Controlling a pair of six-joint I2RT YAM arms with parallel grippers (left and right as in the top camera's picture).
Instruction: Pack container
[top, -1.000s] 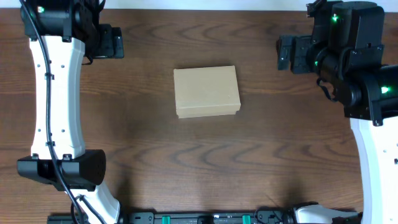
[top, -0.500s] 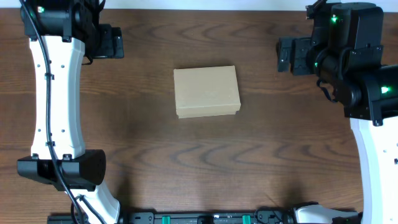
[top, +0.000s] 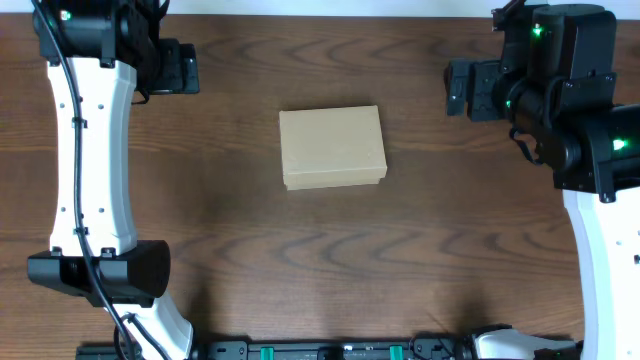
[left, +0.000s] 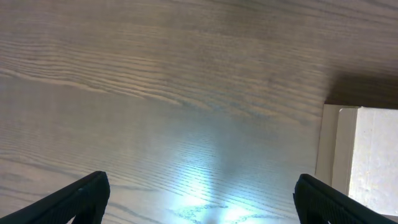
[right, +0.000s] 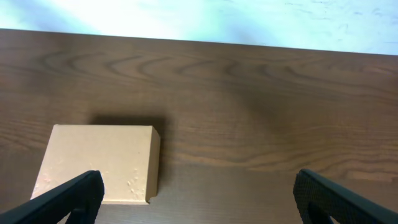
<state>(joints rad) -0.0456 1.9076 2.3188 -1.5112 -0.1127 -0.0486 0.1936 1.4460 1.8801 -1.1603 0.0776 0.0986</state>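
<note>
The box (top: 332, 148) sits closed near the middle of the table (top: 400, 250) — its inside cannot be seen. The left wrist view catches only one edge of it, cut off at the right. The left gripper (top: 182, 68) and right gripper (top: 458, 88) are spread wide, gripping nothing, well apart from the box — one on either side.

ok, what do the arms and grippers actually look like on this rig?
Both the left arm and the right arm have smooth white links, bulky black joint housings and green status lights. A black cable runs along the left arm's white link. The left gripper and right gripper are black and blocky, with dark tapered fingertips.
</note>
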